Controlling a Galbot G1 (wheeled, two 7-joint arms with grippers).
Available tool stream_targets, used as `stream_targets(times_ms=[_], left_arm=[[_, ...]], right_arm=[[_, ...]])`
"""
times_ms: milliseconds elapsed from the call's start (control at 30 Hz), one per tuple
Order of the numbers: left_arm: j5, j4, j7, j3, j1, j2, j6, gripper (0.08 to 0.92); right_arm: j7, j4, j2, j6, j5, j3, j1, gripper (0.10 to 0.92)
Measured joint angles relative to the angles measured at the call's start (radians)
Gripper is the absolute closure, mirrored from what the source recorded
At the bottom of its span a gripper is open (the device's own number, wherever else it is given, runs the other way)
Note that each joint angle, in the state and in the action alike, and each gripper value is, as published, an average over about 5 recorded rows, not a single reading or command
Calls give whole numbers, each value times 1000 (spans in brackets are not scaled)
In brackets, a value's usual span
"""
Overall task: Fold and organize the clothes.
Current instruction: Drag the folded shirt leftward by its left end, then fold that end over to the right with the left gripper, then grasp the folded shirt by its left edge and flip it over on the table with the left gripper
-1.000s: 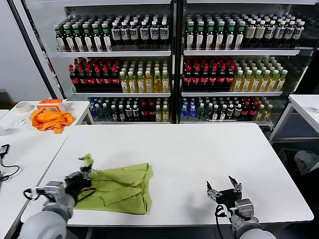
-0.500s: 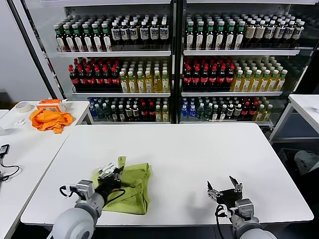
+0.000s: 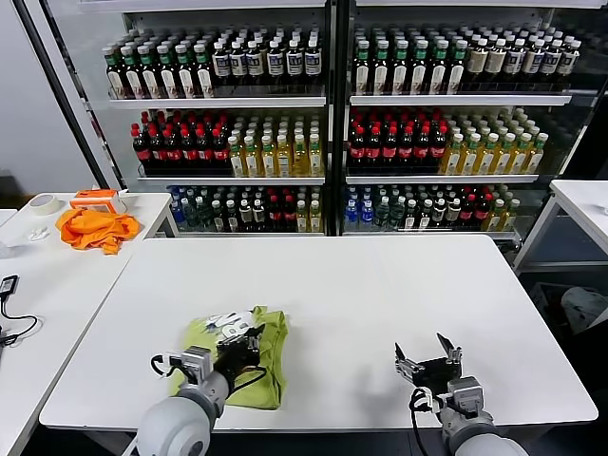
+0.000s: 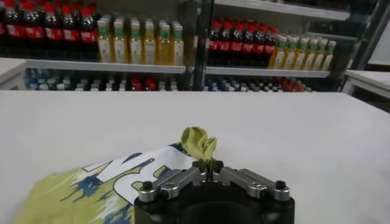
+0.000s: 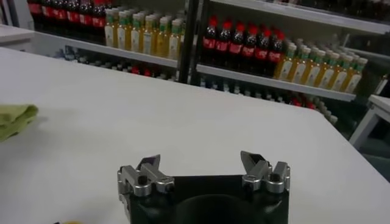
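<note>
A light yellow-green T-shirt (image 3: 266,366) lies partly folded near the table's front left; its white and blue print (image 3: 228,324) faces up. My left gripper (image 3: 249,344) is shut on a pinch of the shirt's fabric (image 4: 199,144) and holds it over the garment; the printed side (image 4: 116,176) shows beside the jaws in the left wrist view. My right gripper (image 3: 427,361) is open and empty, held above the table's front right, also seen in its wrist view (image 5: 201,164). The shirt's edge (image 5: 15,119) shows far off there.
An orange cloth (image 3: 95,228) and a tape roll (image 3: 43,202) lie on a side table at the left. Drink shelves (image 3: 323,123) stand behind the white table (image 3: 380,285). A second table (image 3: 579,204) is at the right.
My left gripper has carried the shirt's left part rightward over the rest, folding it narrower and turning the print face up. The right arm has not moved.
</note>
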Motion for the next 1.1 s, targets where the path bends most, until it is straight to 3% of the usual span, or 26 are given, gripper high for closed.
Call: stream_targets(times_ms=[400,800,1100], left_arm=[[-69,-19,27,-16,13,-73,-49,541],[57,28,104,-239,128,-10,-136,210],[158,115,121,-305,175,-17,-160,177]], right_arm=[[3,9,-10,-3,2,-7,26,203],[-3,8,-13,-1,-3,-12,45,203],[-6,-2,-17,7,-12,3,34,203]])
